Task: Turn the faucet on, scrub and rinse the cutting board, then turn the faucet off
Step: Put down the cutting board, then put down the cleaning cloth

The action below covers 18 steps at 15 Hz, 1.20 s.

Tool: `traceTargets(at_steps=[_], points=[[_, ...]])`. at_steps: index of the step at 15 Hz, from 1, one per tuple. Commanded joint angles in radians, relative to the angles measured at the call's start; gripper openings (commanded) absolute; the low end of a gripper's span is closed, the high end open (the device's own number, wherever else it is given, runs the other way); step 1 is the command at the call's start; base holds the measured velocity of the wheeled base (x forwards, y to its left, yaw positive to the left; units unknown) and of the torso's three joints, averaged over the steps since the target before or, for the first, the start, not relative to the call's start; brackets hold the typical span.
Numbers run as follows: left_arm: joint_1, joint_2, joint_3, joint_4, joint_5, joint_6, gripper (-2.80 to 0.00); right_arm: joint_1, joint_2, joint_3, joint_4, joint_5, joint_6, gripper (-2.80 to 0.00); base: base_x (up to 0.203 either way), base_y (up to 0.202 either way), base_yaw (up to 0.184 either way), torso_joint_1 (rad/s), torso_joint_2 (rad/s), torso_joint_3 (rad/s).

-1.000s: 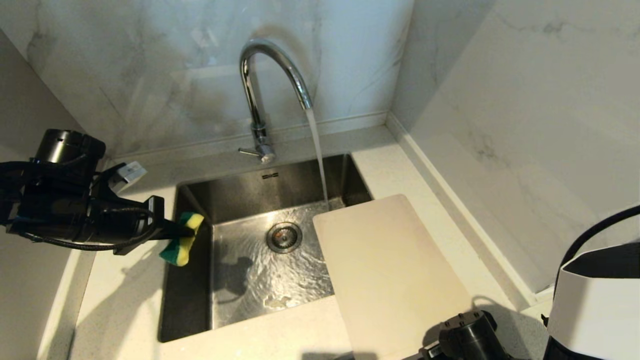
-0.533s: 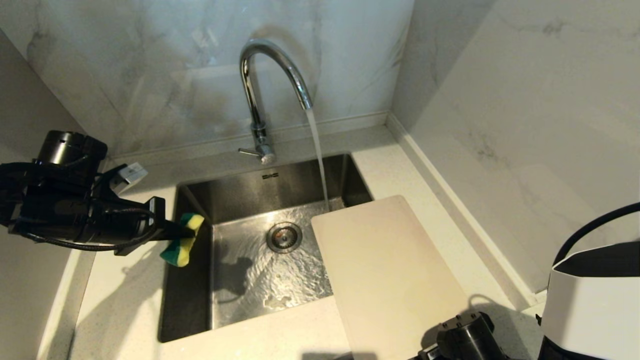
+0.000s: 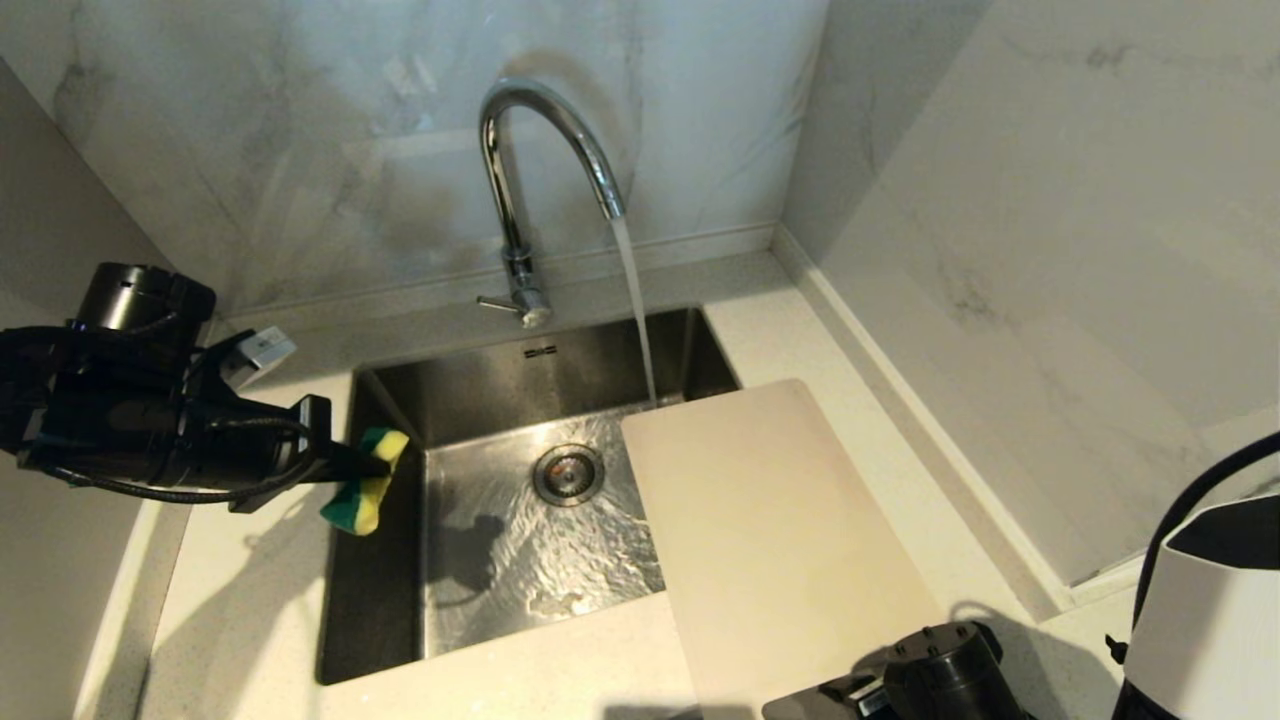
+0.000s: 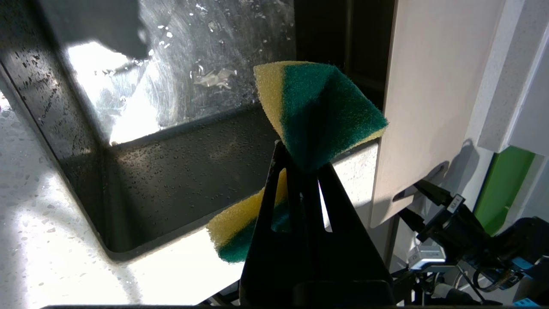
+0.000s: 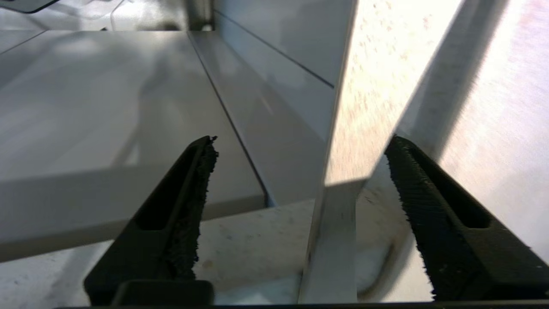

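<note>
Cream plastic cutting board (image 3: 775,540) lies flat across the sink's (image 3: 375,600) right rim and the counter, its far corner just under the faucet's (image 3: 530,190) running stream. Looks stiff and light, but probably slick once wet, so I'd grab an edge near the slot end. Right gripper (image 5: 300,214) has its jaws spread around the board's edge, not pinching. Left gripper (image 3: 350,462) is clamped on the sponge (image 3: 368,480) over the sink's left rim.

The cutting board (image 3: 775,540) sits slightly farther back toward the water stream (image 3: 636,305), its far edge apparently reaching it. The right gripper (image 5: 300,206) jaws now stand spread apart.
</note>
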Motion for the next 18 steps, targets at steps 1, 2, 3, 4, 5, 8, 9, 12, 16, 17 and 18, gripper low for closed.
traceTargets(at_steps=[1,2,3,4,5,8,9,12,16,17,18], points=[[-0.001,-0.005,0.001,0.001,-0.003,-0.002,-2.80,0.007,-0.059,0.005,-0.004,-0.001,-0.007,0.00,0.000,0.000,0.000,0.000,0.00,0.000],[-0.001,-0.004,0.001,0.001,-0.003,-0.004,-2.80,0.008,-0.074,0.010,-0.004,-0.002,-0.008,0.00,0.000,0.000,0.000,0.000,0.00,0.000],[-0.001,-0.003,0.000,0.001,-0.003,-0.006,-2.80,0.016,-0.091,0.019,-0.004,-0.002,-0.007,0.00,0.000,0.000,0.000,0.000,0.00,0.000],[-0.001,-0.003,0.000,0.001,-0.003,-0.009,-2.80,0.021,-0.110,0.028,-0.003,-0.002,-0.007,0.00,0.000,0.000,0.000,0.000,0.00,0.000],[0.001,-0.004,-0.002,0.001,-0.003,-0.013,-2.80,0.024,-0.128,0.036,-0.002,-0.002,-0.008,0.00,0.000,0.000,0.000,0.000,0.00,0.000],[-0.001,-0.009,-0.002,0.001,0.001,-0.012,-2.80,0.029,-0.189,0.045,0.001,-0.002,-0.008,0.00,0.000,0.000,0.000,0.000,0.00,0.000],[-0.001,-0.009,-0.002,0.001,0.001,-0.012,-2.80,0.031,-0.207,0.051,0.008,-0.002,-0.008,0.00,0.000,0.000,0.000,0.000,0.00,0.000],[0.001,-0.010,-0.002,0.001,0.001,-0.012,-2.80,0.053,-0.246,0.067,0.010,-0.001,-0.005,0.00,0.000,0.000,0.000,0.000,0.00,0.000],[0.001,-0.009,-0.002,0.001,0.002,-0.010,-2.80,0.057,-0.366,0.048,0.012,0.000,0.013,0.00,0.000,0.000,0.000,0.000,0.00,0.000],[0.001,-0.006,-0.002,0.001,0.002,-0.010,-2.80,0.057,-0.394,0.013,0.025,0.000,0.019,0.00,0.000,0.000,0.000,0.000,0.00,0.000],[-0.001,-0.003,-0.002,0.001,0.002,-0.009,-2.80,0.057,-0.419,-0.038,0.060,0.000,0.029,0.00,0.000,0.000,0.000,0.000,0.00,0.000]])
